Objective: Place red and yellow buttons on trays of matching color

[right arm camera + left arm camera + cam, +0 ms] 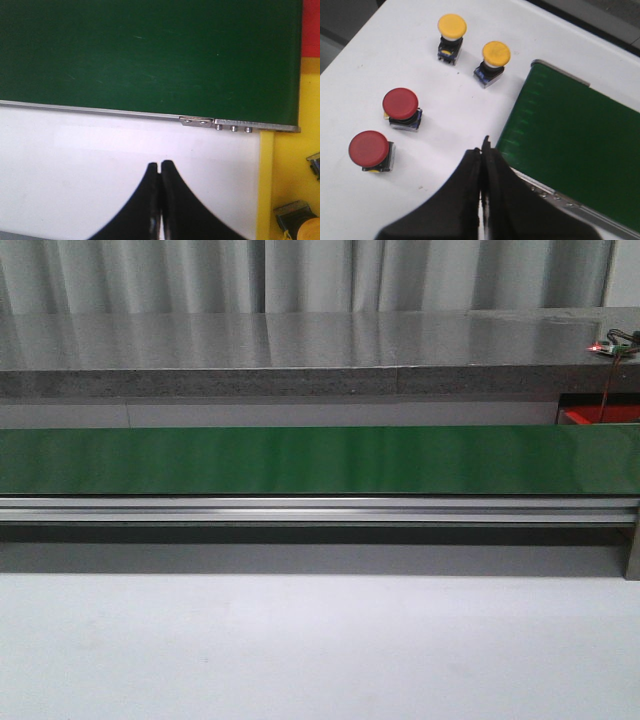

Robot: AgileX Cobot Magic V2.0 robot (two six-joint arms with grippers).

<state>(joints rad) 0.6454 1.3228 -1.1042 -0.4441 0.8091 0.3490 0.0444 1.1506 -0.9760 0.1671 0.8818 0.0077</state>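
In the left wrist view two red buttons [400,105] [368,148] and two yellow buttons [452,26] [496,53] stand on the white table beside the end of the green conveyor belt [570,135]. My left gripper [484,147] is shut and empty, apart from the buttons. In the right wrist view my right gripper [159,165] is shut and empty over the white table. A yellow tray [295,165] lies beside it with a yellow button [300,220] on it. A red tray [311,27] shows at the edge.
The green conveyor belt [320,460] runs across the front view on an aluminium rail [320,508], with a grey counter [300,350] behind. A red tray [600,416] shows at the belt's far right. Neither gripper is in the front view.
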